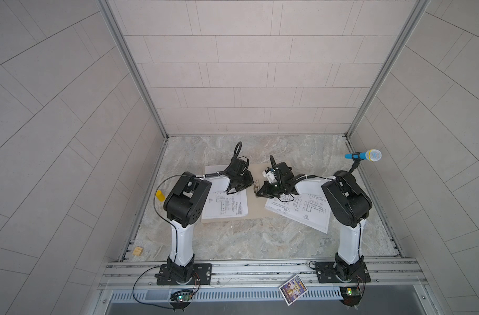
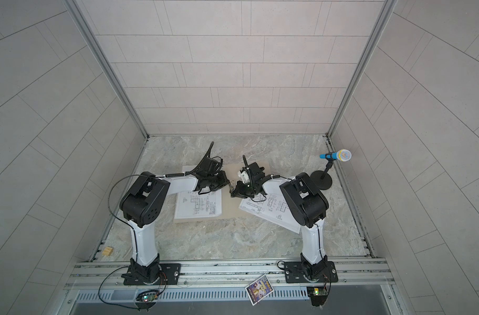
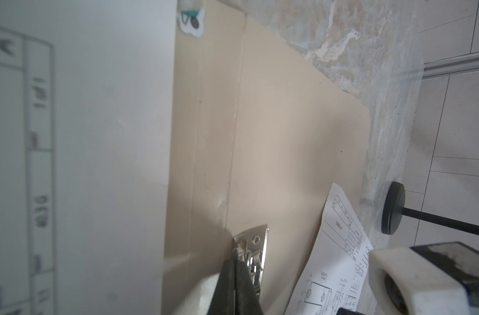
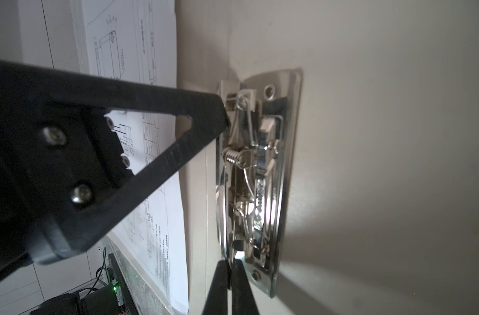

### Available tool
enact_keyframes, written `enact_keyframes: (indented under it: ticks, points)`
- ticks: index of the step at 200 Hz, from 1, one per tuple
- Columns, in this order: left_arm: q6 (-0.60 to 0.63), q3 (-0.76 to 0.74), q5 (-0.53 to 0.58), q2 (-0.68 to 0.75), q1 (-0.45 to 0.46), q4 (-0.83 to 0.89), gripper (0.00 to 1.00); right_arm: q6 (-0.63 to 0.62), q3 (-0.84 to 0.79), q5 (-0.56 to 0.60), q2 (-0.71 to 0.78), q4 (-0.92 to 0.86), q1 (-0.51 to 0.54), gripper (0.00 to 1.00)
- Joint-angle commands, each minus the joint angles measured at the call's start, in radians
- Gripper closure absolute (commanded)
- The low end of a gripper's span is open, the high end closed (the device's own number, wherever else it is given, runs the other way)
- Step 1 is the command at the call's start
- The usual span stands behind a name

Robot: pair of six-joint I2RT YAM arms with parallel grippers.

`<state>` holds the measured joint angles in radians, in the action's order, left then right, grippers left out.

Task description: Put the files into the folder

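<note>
Folder point(image 1: 256, 206) lies open and flat at centre in both top views. We see files point(image 1: 224, 207) on its left half and more over its right edge. Left gripper point(image 1: 252, 185) and right gripper point(image 1: 258, 194) meet at metal clip point(image 1: 256, 187). Left wrist: left fingers point(image 3: 227, 283) together, touching clip. Right wrist: right fingers point(image 4: 219, 286) together at clip's end.
</note>
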<state>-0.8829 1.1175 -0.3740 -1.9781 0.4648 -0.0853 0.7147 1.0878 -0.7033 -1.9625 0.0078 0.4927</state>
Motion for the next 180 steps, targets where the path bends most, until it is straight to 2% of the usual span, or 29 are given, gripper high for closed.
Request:
enact_keyframes:
  ticks: [1, 105, 151, 180]
  points:
    - [0.005, -0.016, 0.009, -0.003, -0.006, 0.013, 0.98, -0.034, -0.024, 0.065, -0.052, -0.090, 0.009, 1.00]
    - [0.007, -0.013, -0.007, -0.022, -0.006, 0.004, 0.98, -0.021, -0.064, 0.213, -0.050, -0.140, -0.004, 1.00]
    - [0.007, -0.015, -0.017, -0.027, -0.006, -0.004, 0.98, 0.024, -0.100, 0.251, -0.015, -0.078, -0.016, 1.00]
    - [0.007, -0.015, -0.022, -0.031, -0.006, -0.014, 0.98, 0.101, -0.163, 0.233, 0.020, 0.043, -0.032, 1.00]
